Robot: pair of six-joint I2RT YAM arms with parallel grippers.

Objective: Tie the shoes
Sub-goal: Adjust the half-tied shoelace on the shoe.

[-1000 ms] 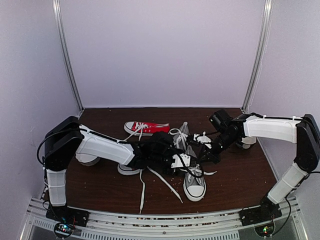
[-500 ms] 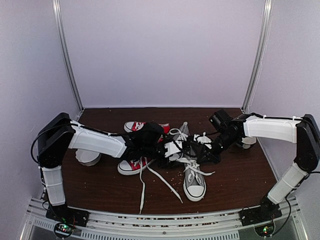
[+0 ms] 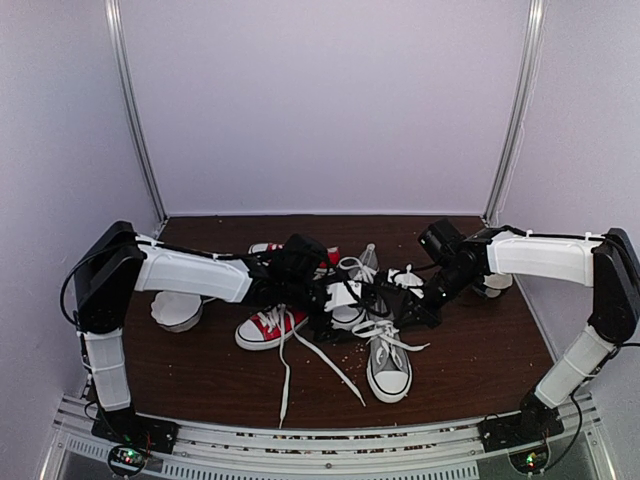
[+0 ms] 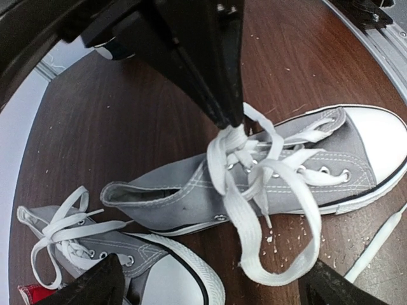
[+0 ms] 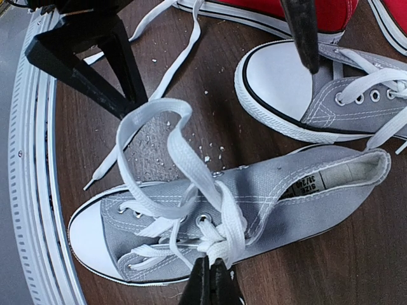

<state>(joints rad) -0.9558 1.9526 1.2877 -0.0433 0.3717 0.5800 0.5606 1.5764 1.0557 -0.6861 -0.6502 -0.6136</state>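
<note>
**Where my cameras sit**

My overhead camera looks down from behind the arm bases [image 3: 130, 432] [image 3: 515, 432] at frame bottom. Both wrist cameras hang close over the table [image 4: 114, 127], facing each other, sharing one grey shoe [image 4: 184, 190] [image 5: 286, 190].

Shoes [image 3: 388, 368] R of other sneakers [image 3: 268, 327]

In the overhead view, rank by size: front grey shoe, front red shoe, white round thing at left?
1. Front grey shoe and front red shoe: about alike, no ranking.
2. White round thing: smallest, partly hidden.
</note>
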